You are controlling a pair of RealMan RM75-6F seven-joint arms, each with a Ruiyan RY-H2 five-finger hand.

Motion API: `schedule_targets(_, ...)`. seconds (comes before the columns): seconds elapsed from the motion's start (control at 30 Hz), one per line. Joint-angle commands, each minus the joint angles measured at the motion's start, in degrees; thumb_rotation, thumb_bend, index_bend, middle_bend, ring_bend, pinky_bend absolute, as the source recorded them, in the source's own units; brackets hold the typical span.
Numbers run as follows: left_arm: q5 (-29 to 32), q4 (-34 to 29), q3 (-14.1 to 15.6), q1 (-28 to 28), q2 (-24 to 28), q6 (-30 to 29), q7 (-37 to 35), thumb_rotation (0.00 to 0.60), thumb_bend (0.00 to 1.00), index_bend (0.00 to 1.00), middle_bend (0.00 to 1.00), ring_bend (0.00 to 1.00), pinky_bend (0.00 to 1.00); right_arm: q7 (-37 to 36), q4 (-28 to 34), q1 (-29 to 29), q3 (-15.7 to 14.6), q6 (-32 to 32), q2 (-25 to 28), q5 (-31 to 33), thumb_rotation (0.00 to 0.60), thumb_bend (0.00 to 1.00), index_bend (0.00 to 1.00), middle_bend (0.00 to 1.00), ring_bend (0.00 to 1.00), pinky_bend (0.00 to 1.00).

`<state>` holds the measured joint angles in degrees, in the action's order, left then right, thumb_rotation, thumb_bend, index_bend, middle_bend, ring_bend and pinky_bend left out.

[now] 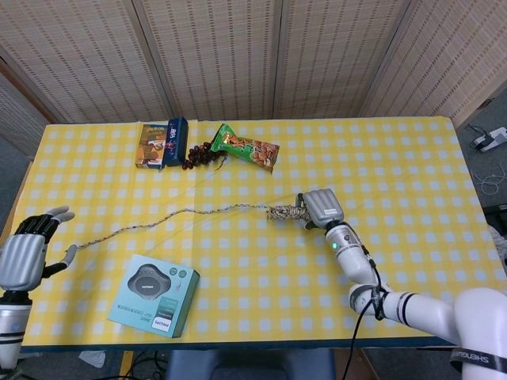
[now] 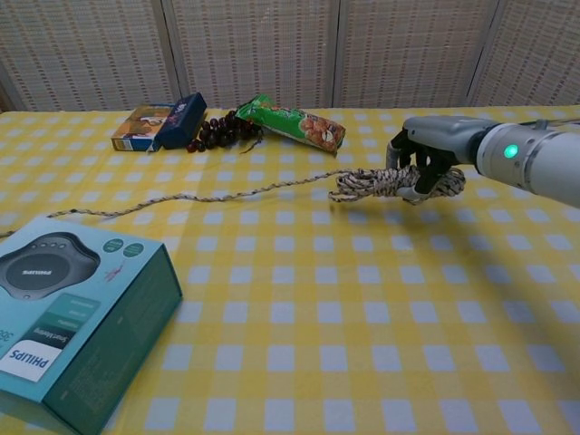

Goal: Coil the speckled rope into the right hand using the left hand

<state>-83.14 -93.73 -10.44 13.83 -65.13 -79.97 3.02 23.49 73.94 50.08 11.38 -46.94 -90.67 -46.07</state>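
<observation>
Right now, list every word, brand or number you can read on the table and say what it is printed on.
"PHILIPS": side of the teal box.
Smaller print on the teal box: too blurred to read.
Green snack packet: lettering too small to read.
Small box beside the dark grapes: print unreadable.

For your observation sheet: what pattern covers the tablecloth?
A yellow-and-white check covers the tablecloth; the chest view shows it best.

"PHILIPS" on front side of teal box [image 2: 77, 326]; smaller print on its top unreadable.
</observation>
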Motion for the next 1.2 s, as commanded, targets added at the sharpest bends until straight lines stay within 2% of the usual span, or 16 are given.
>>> schedule_targets(0.03, 1.42, 2.03, -2.29, 5.83, -1.99, 6.97, -0.52, 0.600, 0.36, 0.33, 0.28, 0.32, 0.27, -0.27, 1.04, -0.27, 0.16, -0.07, 0.85, 0.18, 0.600, 0.52, 0.71, 0.64, 0.51, 0.56)
schedule_targets(0.2, 5.98, 4.41, -3.19, 11.97, -4.97, 15.85, 4.95, 0.600, 0.36, 0.34, 0.37, 0.39, 0.33, -0.11, 2.16, -0.37, 0.29, -0.30, 1.90, 0.81, 0.600, 0.52, 0.71, 0.65, 0.52, 0.56)
schedule_targets(0.33, 12.27, 5.80, -3.41, 16.25, -7.44, 22.51, 11.58, 0.600, 0.36, 0.37, 0.47, 0.47, 0.49, -0.10, 2.19, -0.35, 0.56, -0.53, 2.19, 1.68, 0.600, 0.52, 0.72, 0.65, 0.52, 0.57)
schedule_targets(0.53, 20.52, 8.82, -3.02, 21.11, -11.76, 26.66, 22.17, 0.600, 0.36, 0.41, 0.55, 0.56, 0.70, -0.61, 1.11, -0.17, 1.16, -0.51, 2.01, 2.74, 0.600, 0.52, 0.72, 0.65, 0.52, 0.57)
schedule_targets(0.73, 26.35, 11.14, -2.40, 25.14, -14.68, 29.50, 28.24, 0.600, 0.36, 0.44, 0.71, 0.70, 0.86, -0.60, 0.32, 0.16, 1.61, -0.48, 1.92, 3.67, 0.600, 0.52, 0.72, 0.65, 0.53, 0.57)
schedule_targets(0.93, 32.17, 12.46, -1.53, 29.03, -16.17, 31.89, 33.46, 0.600, 0.36, 0.47, 0.82, 0.80, 0.92, -0.88, -0.25, 0.61, 2.50, -0.54, 1.79, 4.66, 0.600, 0.52, 0.72, 0.65, 0.53, 0.57)
schedule_targets(1.2, 39.00, 12.77, 0.65, 33.56, -17.08, 32.89, 40.06, 0.600, 0.36, 0.48, 0.87, 0.84, 0.94, -1.34, -1.21, 1.10, 3.07, 0.00, 1.64, 5.46, 0.600, 0.52, 0.73, 0.66, 0.54, 0.57)
